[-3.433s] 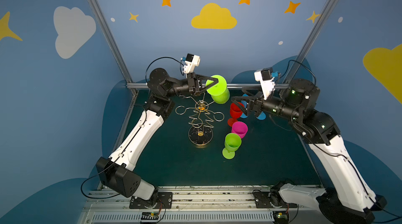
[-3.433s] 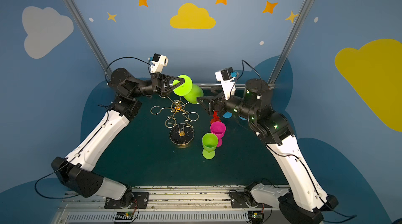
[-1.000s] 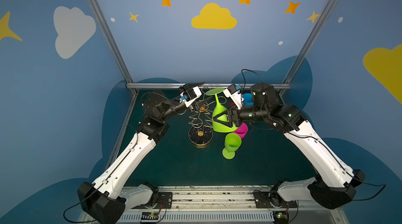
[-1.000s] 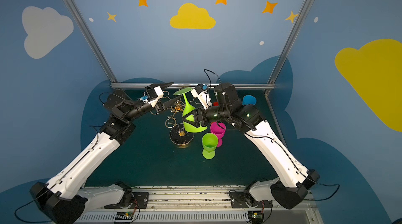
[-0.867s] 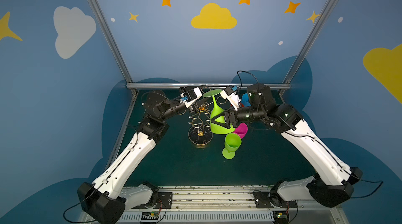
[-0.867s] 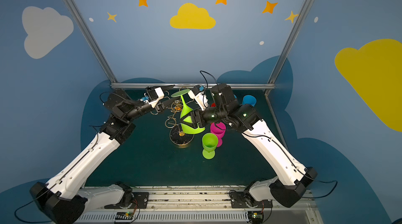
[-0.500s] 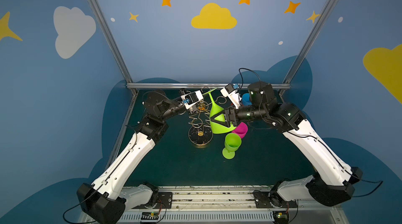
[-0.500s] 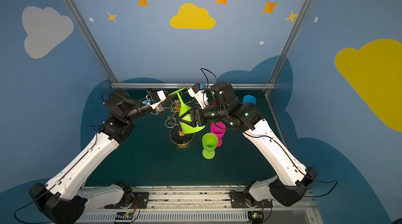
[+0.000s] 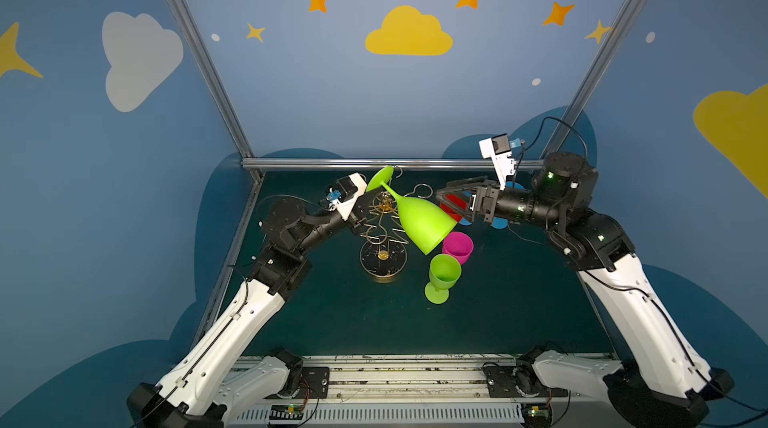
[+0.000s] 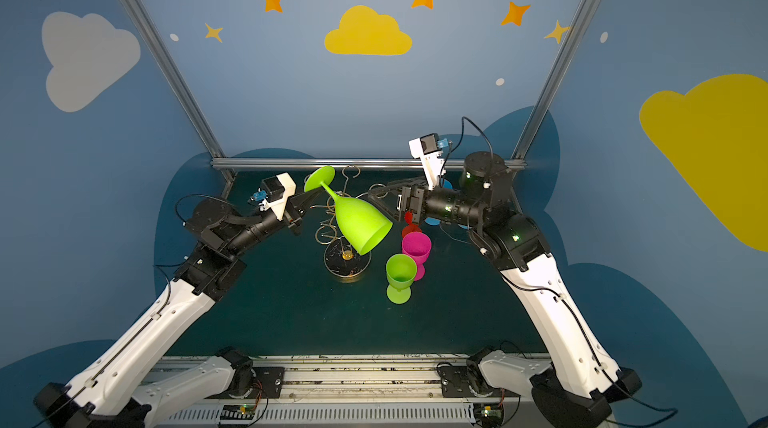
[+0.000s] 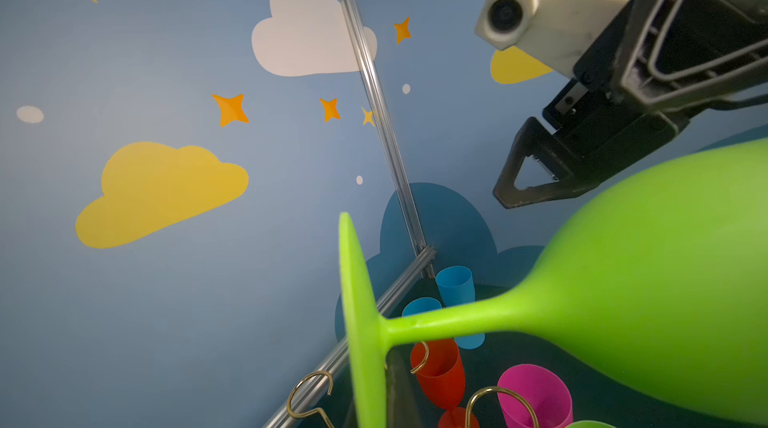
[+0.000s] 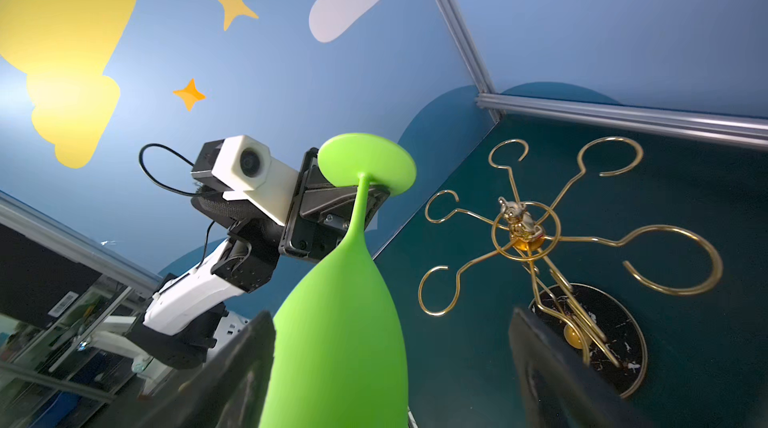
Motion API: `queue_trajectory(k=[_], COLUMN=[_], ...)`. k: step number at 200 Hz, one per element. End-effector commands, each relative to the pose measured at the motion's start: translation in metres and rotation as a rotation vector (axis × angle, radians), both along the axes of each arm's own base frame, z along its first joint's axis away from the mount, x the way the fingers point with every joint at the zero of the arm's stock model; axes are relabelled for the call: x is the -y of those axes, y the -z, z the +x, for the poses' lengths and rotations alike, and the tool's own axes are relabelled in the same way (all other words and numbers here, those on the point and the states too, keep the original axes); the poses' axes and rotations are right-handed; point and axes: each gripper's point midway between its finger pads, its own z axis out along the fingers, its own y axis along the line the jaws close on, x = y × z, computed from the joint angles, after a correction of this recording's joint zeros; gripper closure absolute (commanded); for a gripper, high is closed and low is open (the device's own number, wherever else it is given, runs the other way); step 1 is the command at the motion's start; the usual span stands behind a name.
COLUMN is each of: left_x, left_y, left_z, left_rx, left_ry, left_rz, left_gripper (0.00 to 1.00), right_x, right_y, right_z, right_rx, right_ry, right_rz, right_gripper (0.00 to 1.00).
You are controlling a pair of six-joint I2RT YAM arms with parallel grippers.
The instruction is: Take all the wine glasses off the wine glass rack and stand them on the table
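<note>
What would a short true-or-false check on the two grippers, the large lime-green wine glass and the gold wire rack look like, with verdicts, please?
1. The left gripper is shut on the round foot of the large lime-green plastic wine glass. True.
2. The right gripper is clamped tight on the glass's bowl. False: its jaws stand wide open near the bowl.
3. The glass hangs by its stem from a loop of the gold wire rack. False: it is held in the air beside the rack, clear of the loops.
4. A smaller green goblet stands upright beside a pink cup on the dark green table. True.
5. The large glass is held mouth up. False: it is tilted, with the foot high and the mouth low.
</note>
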Motion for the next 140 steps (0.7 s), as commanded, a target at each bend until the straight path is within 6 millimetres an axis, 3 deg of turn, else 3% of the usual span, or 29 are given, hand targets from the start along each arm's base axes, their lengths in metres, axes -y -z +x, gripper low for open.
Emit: queue_trajectory(k=[1,29,53,98,140], left_x=[-0.015,-0.019,-0.02,-0.018,-0.021], left_y=[-0.013,-0.01,-0.007,-0.004,0.0], left_z=[0.003,0.005,0.009,0.005,-0.003], left_rx=[-0.066,-0.095,-0.111,-0.113,-0.13], left_ry=[-0.067,-0.09,-0.105,-0.086,-0.082], left_rz=[-0.123,-0.133,-0.139,-0.135,-0.122], left_gripper=[0.97,0.97,0.97,0.97,0.97], right_x=[0.017,0.036,0.037,0.012,-0.016], right_y=[-0.012,0.008,0.023,0.03,0.022], right_z=[-0.012,-0.019,-0.027,-0.025,-0.012], right_rx=[0.049,0.032,0.008,-0.005,0.0], right_ry=[0.048,0.133,0.137,0.092,0.049], right_rz=[0.027,-0.018,-0.034,-0.042,-0.023], right_gripper=[0.14,0.2,0.26,0.34,0.55])
